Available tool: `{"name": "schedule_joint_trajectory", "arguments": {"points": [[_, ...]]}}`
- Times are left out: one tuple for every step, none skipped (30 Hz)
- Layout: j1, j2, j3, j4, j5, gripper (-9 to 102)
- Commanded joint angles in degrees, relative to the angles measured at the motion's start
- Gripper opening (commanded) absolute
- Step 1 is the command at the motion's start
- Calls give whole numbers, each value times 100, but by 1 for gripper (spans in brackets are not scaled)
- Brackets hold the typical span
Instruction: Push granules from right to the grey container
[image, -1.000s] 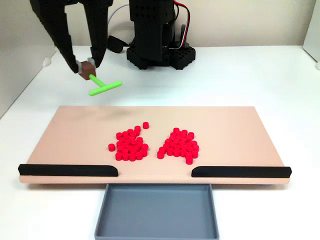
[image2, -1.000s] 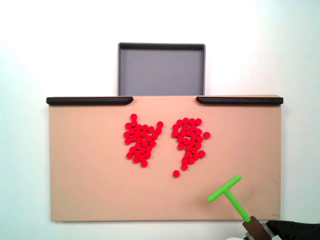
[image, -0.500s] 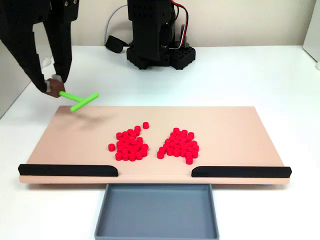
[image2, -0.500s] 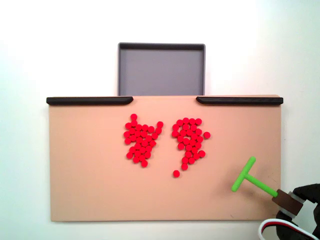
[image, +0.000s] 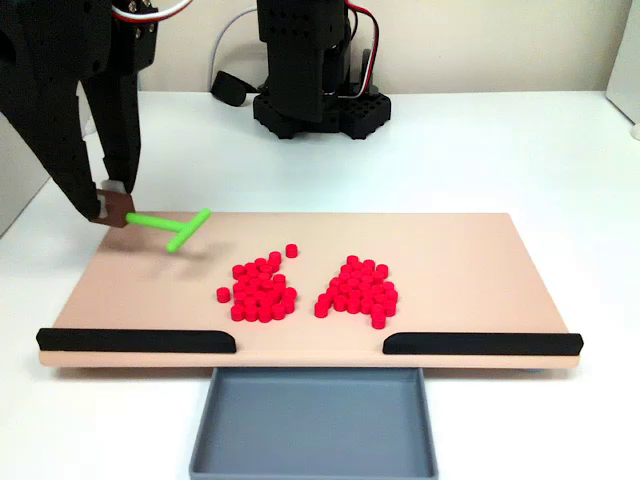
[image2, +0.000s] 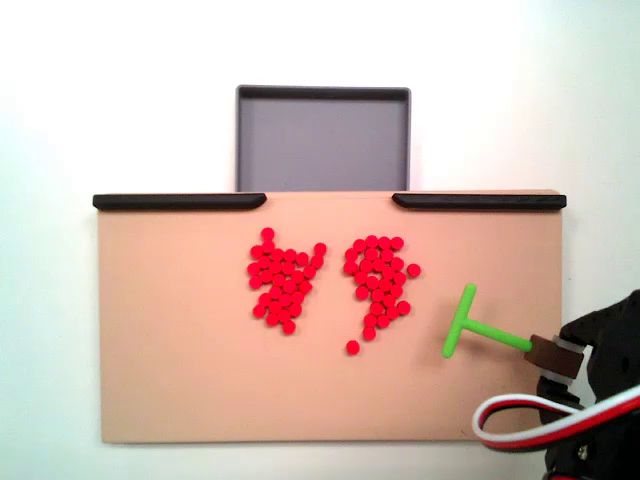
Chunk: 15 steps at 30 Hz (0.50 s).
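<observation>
The black two-finger gripper (image: 112, 205) was closed on the brown end block of a bright green T-shaped plastic stick (image: 170, 226), held low over the left end of the flat tan rectangular board (image: 470, 250) in a fixed view. In the top-down fixed view the same gripper (image2: 556, 357) sat at the board's right edge, with the stick (image2: 472, 328) reaching left, crossbar toward the pellets but apart from them; red-and-white cabling looped below it.

The small bright red cylindrical plastic granules (image: 262, 290) lay on the board in two clusters approx. mid-board, a gap between them. One pellet sat alone just beyond the left cluster in the front fixed view. In the top-down fixed view the granules (image2: 378, 282) nearest the stick formed the right cluster.

Two black strips (image: 135, 340) ran along the board's near edge, w/ an opening between. The shallow slate-grey rectangular plastic container (image: 315, 455) sat directly outside that opening, against the board edge, no pellets inside. The white table (image: 480, 150) carried the arm's black base (image: 318, 105) behind the board.
</observation>
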Motion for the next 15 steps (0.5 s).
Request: {"name": "schedule_joint_trajectory", "arguments": {"points": [[9, 0, -299, -9, -1635, 0], [9, -53, -343, -9, -1758, 0], [26, -97, -387, -9, -1925, 0], [35, -132, -413, -9, -2030, 0], [44, -158, -439, -9, -2092, 0], [53, -176, -457, -9, -2118, 0], [44, -185, -457, -9, -2127, 0], [26, -185, -457, -9, -2127, 0], [0, -202, -457, -9, -2118, 0], [-18, -211, -457, -18, -2118, 0], [-26, -229, -466, -18, -2118, 0], [-44, -255, -475, -18, -2118, 0], [-62, -281, -501, -18, -2127, 0], [-62, -334, -545, -18, -2162, 0], [-70, -396, -598, -18, -2188, 0]]}}
